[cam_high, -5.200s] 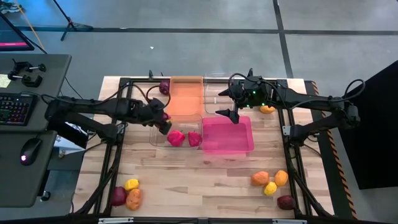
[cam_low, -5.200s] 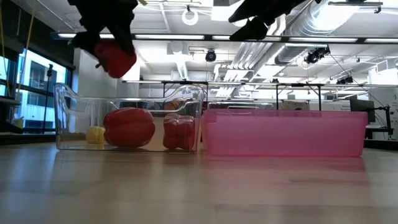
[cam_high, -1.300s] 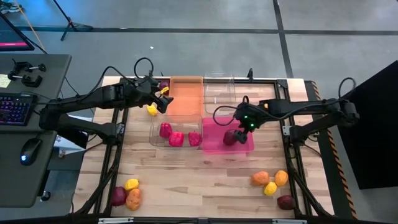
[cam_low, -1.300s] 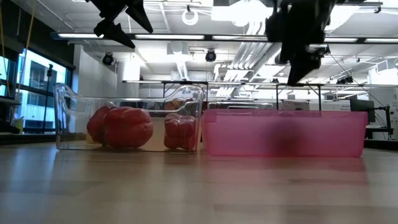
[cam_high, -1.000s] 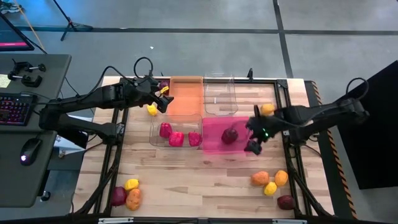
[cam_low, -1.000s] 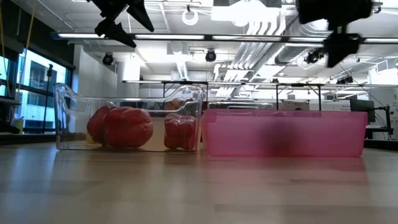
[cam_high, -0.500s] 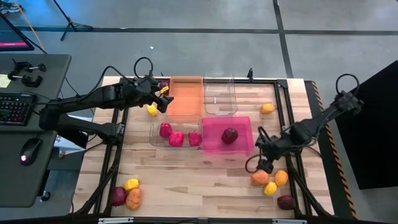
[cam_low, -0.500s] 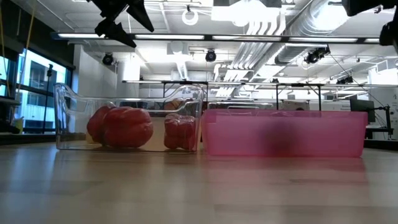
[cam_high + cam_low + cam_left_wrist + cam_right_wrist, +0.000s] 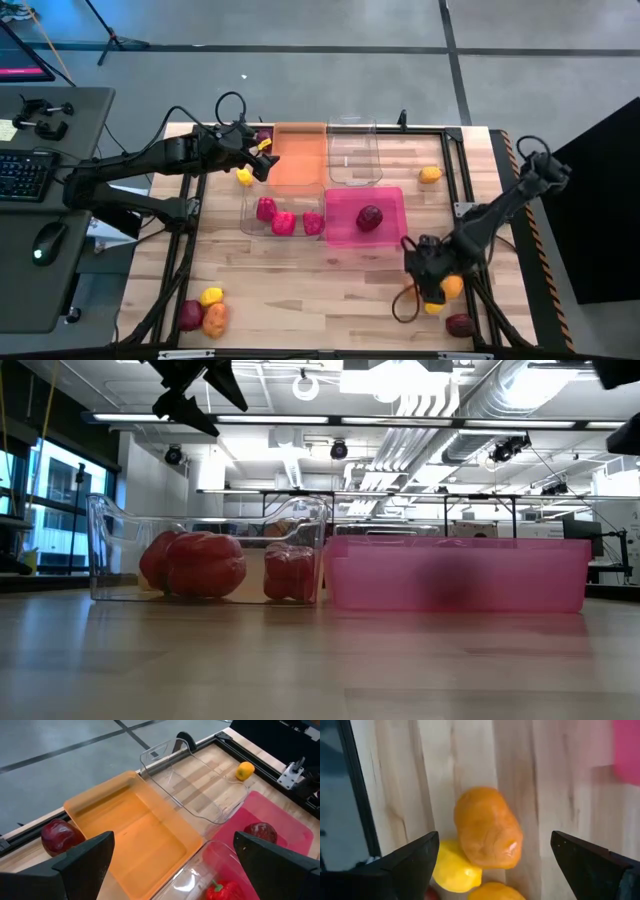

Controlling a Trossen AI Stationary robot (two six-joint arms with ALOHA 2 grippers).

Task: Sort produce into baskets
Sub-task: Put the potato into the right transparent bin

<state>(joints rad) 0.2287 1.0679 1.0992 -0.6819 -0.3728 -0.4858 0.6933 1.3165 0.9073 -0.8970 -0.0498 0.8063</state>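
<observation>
A: Right gripper (image 9: 490,862) state?
B: My jaws are wide, empty, above the orange piece (image 9: 488,828).
A: Risk?
B: The touching lemon (image 9: 454,868) could get nudged, rolling away from it.

Overhead looking straight down on whole table (image 9: 300,300); low, level across tabletop, near pink bin (image 9: 455,572). Wrist views close, angled down; right one perhaps nearest.
</observation>
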